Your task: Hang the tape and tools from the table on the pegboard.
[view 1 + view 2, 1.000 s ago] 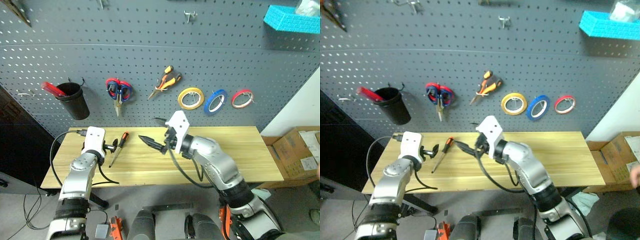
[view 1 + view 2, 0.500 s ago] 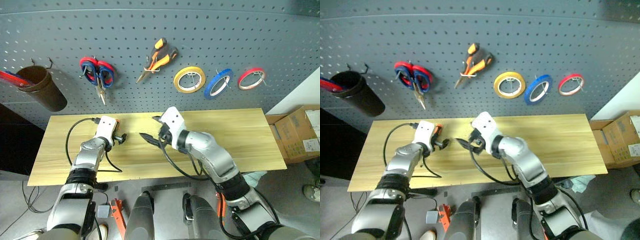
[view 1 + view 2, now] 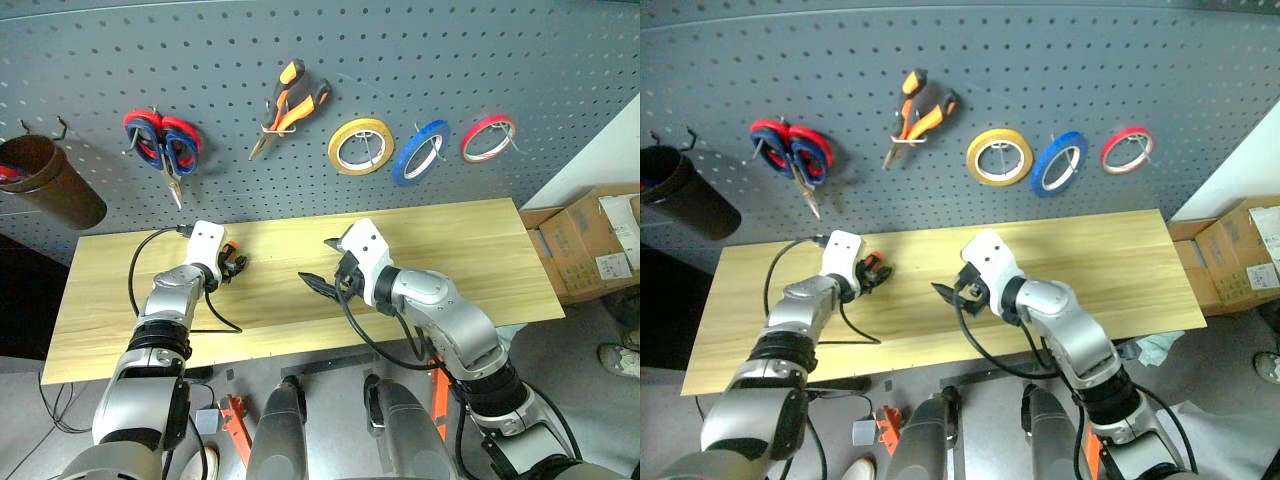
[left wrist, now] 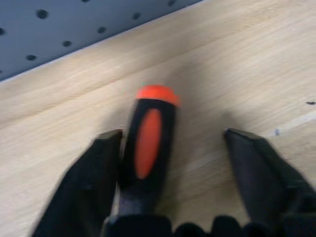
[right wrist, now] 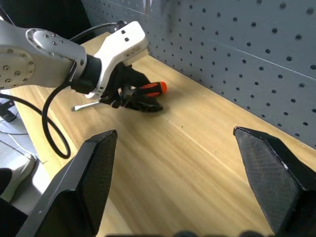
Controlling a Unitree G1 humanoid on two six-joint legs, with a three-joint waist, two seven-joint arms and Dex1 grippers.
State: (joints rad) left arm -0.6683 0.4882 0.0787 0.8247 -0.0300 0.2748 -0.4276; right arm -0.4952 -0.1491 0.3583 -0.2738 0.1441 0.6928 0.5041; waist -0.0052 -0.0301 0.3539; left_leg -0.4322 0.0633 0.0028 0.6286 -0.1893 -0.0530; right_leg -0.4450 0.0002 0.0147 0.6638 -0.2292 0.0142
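The small screwdriver [image 4: 148, 143], with its orange-and-black handle, lies on the light wooden table [image 3: 480, 250] close to the pegboard [image 3: 400, 60], its handle between the two black fingers of the left gripper [image 4: 170, 148]. One finger [image 4: 101, 163] sits right against the handle while the other stands apart from it, so the claw brackets the tool without being clamped on it. In the right wrist view the screwdriver's thin shaft pokes out from under the left gripper toward the table's near edge. The right gripper [image 3: 322, 283] hovers over the middle of the table, its fingers spread wide and holding nothing. On the pegboard above hang the red-handled scissors [image 3: 160, 145] at the left, then the orange-and-black pliers [image 3: 290, 100], a yellow tape roll [image 3: 361, 146], the blue tape roll [image 3: 420, 152] and a thin red roll [image 3: 488, 138]. A dark cup [image 3: 50, 180] hangs at the far left of the board. Cardboard boxes [image 3: 595, 240] sit on the floor past the table's right end.
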